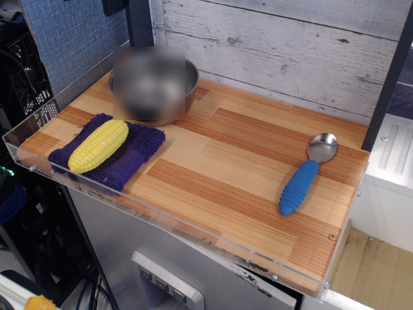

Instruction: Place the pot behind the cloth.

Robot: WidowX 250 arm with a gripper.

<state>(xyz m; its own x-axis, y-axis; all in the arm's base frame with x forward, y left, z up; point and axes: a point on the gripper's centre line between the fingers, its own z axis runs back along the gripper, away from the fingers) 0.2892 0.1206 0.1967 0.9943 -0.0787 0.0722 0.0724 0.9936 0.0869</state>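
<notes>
The pot [192,85] is a shiny steel bowl at the back left of the wooden table; a blurred patch hides most of it. It stands just behind the dark purple cloth [141,152], which lies rumpled at the front left with a yellow toy corn cob [98,145] on it. Only a small dark piece of my gripper [113,6] shows at the top edge, well above the pot. Its fingers are out of frame and it touches nothing.
A steel spoon with a blue handle [300,182] lies at the right of the wooden table [232,161]. A clear acrylic rim [39,123] edges the left and front. A white plank wall [277,45] stands behind, and a dark post [139,22] rises behind the pot.
</notes>
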